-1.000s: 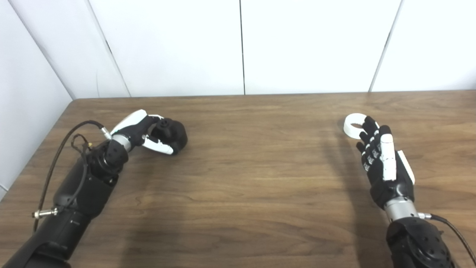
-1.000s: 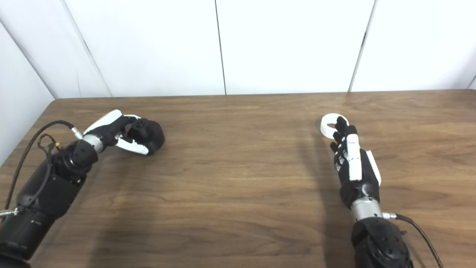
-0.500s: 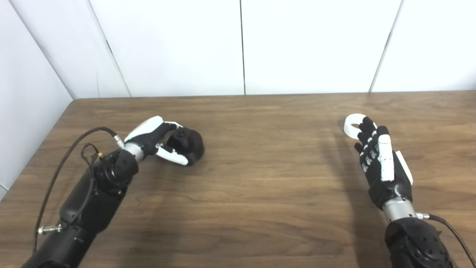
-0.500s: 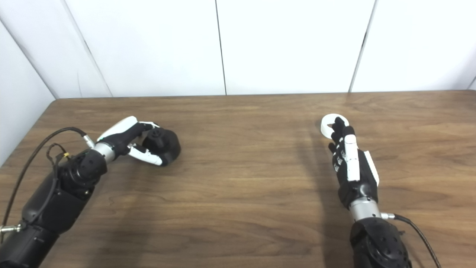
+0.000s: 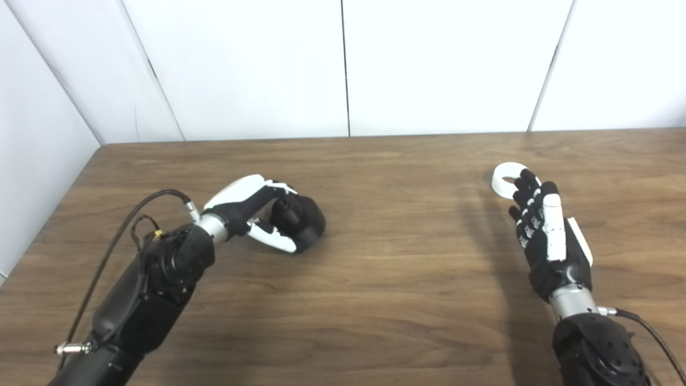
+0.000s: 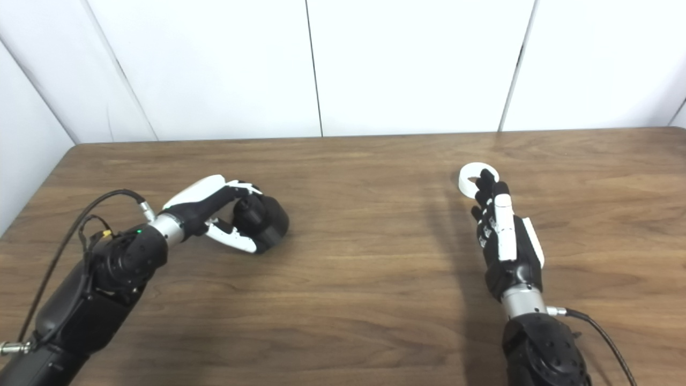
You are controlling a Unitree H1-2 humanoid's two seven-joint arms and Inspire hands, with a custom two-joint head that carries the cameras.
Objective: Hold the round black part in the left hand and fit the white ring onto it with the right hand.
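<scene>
1. The left hand (image 5: pixel 252 206) is closed around the black part (image 5: pixel 300 222), with its fingers curled over the top and its thumb beneath the near side.
2. The black part sits in the left half of the wooden table (image 5: pixel 386 257), low over the surface. Whether it touches the wood cannot be told from either view.
3. The black part is round and dark, with a raised knob on its upper face showing between the fingers.
4. The right hand (image 6: pixel 504 236) holds nothing. Its fingers are stretched out nearly straight and close side by side, pointing away from the robot.
5. The white ring (image 5: pixel 506 179) lies flat on the table in the right half, just past the right fingertips (image 5: pixel 528 179).
6. In both views the fingertips overlap the near edge of the ring. Actual contact cannot be confirmed.
7. The ring and the black part are well apart, with bare wood between them.
8. A black cable (image 5: pixel 128 230) loops above the left forearm, and another cable (image 6: pixel 595 327) leaves the right wrist.
9. White wall panels (image 5: pixel 343 64) stand behind the far edge of the table.
10. No brand, label or writing can be read on the hands, the arms, the part or the ring.
</scene>
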